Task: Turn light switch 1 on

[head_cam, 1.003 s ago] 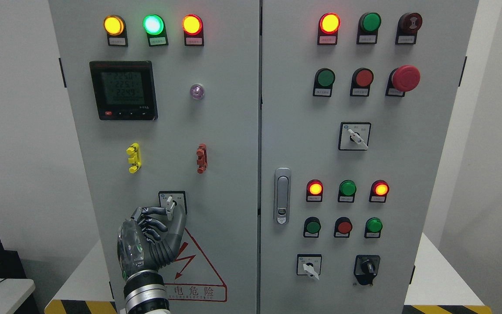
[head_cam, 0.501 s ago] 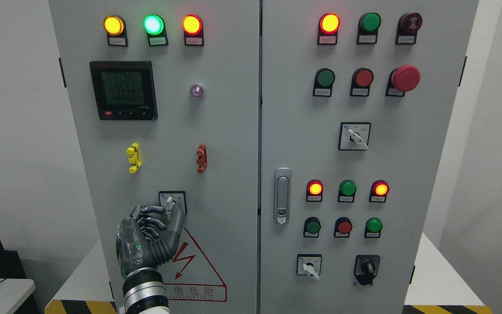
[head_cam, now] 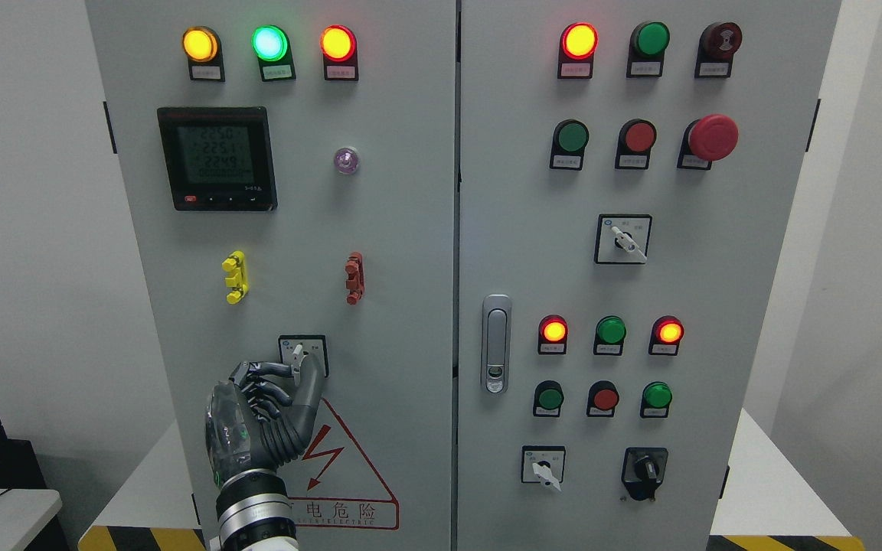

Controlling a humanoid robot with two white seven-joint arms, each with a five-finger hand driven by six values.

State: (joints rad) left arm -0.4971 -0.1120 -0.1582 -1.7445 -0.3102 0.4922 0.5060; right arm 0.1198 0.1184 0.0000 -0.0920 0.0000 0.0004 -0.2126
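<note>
A small rotary light switch [head_cam: 298, 353] with a white lever sits in a black-framed plate low on the left door of the grey cabinet [head_cam: 395, 229]. My left hand [head_cam: 302, 369] comes up from the bottom edge. Its thumb and index finger are closed on the switch lever, and the other fingers [head_cam: 269, 398] are curled below. The lever stands nearly upright, tilted slightly right. The lower part of the plate is hidden behind the thumb. The right arm is out of view.
Lit indicator lamps [head_cam: 269, 43] line the top. A digital meter [head_cam: 217, 158], yellow [head_cam: 235, 277] and red [head_cam: 354, 278] clips, a door latch [head_cam: 495, 344], a red mushroom button [head_cam: 713, 138] and other rotary switches [head_cam: 623, 239] [head_cam: 543, 465] [head_cam: 645, 467] are on the doors.
My left hand has barely moved while keeping hold of the switch lever. The lamps look the same.
</note>
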